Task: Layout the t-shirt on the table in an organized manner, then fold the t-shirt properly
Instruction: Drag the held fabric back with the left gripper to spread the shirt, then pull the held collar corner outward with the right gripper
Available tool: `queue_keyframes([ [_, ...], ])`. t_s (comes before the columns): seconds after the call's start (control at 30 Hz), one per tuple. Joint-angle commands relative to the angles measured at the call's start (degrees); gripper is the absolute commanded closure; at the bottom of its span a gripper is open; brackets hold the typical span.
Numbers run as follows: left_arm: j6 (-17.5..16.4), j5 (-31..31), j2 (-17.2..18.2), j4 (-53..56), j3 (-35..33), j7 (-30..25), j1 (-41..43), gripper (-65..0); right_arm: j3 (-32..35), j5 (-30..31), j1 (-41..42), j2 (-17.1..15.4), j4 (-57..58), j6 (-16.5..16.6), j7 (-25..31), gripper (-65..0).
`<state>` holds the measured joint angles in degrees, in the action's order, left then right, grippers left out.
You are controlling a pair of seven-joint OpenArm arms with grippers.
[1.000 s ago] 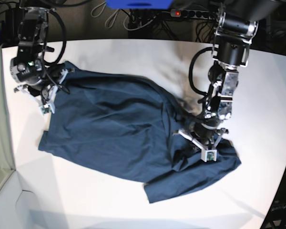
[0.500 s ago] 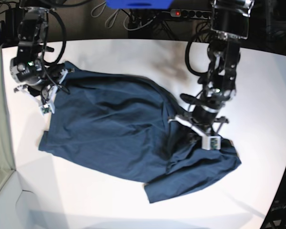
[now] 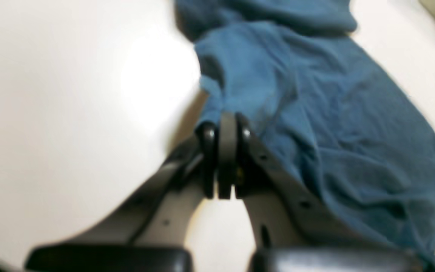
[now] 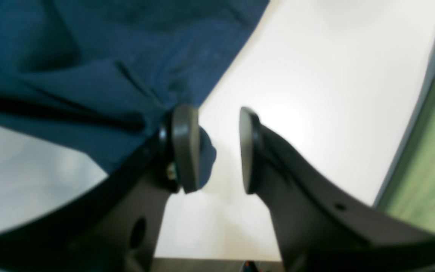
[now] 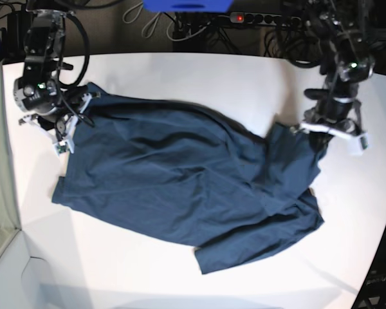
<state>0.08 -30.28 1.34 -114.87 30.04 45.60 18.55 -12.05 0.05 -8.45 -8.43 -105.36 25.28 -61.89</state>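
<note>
The dark navy t-shirt [image 5: 167, 174] lies spread and wrinkled across the white table [image 5: 199, 77]. At its right side my left gripper [image 5: 307, 131] is shut on a pinch of cloth and holds it stretched toward the table's far right. The left wrist view shows the two fingers pressed together on the t-shirt [image 3: 315, 113] at the left gripper [image 3: 223, 126]. My right gripper [image 5: 67, 125] sits at the shirt's far left corner. In the right wrist view the right gripper [image 4: 213, 149] is open, the t-shirt [image 4: 89, 68] edge lies against its left finger [image 4: 183, 147], and bare table shows in the gap.
Cables and a power strip [image 5: 257, 18] run behind the table's far edge. A green surface [image 4: 425, 158] borders the table beside the right gripper. The table's curved edge [image 5: 379, 244] runs down the right side.
My left gripper has pulled its pinch of cloth from the shirt's lower right up toward the far right, which opened out the bunched fold. The right arm has not moved.
</note>
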Motion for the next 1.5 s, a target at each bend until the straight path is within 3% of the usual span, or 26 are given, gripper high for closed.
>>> queue_keyframes([
  [0.0, -0.3, -3.4, 0.7, -1.1, 1.8, -0.2, 1.5, -0.2, -0.2, 0.2, 0.6, -0.5, -1.0, -0.1, 0.7, -19.2],
  [0.2, -0.3, -24.3, 4.3, -1.1, 10.2, 7.5, 10.2, -0.2, -0.2, 0.3, 0.5, -0.3, -1.0, -0.1, 0.7, -19.2],
  [0.37, -0.4, -33.2, 4.2, -1.0, 18.4, 11.2, 16.9, -0.2, -0.2, 0.3, 0.1, -0.3, -1.1, -0.1, 0.7, -19.2],
  [0.6, -0.4, -34.2, 4.2, 0.6, 31.0, 12.3, 19.5, -0.2, -0.2, 0.3, 0.0, -0.1, -1.1, -0.1, 0.7, -19.2],
  [0.87, -0.4, -34.4, 3.8, 1.9, 31.3, 12.5, 19.7, -0.3, -0.2, 0.3, -0.1, -0.1, -1.1, -0.1, 0.7, -19.2],
  [1.2, -0.4, -34.2, 2.3, 1.9, 31.6, 25.5, 15.9, -0.9, -0.3, 0.3, -1.4, 0.7, -1.5, -0.1, 0.7, -19.2],
  [1.3, -0.4, -34.2, 2.0, 1.9, 31.7, 27.5, 15.4, -7.0, -0.3, 0.3, -1.5, 1.0, -2.7, -0.1, 0.6, -19.2],
  [1.47, -0.4, -34.6, 2.0, 1.9, 31.6, 27.9, 15.4, -22.9, -0.3, 0.3, -1.6, 1.1, -4.4, -0.1, 0.2, -19.2],
])
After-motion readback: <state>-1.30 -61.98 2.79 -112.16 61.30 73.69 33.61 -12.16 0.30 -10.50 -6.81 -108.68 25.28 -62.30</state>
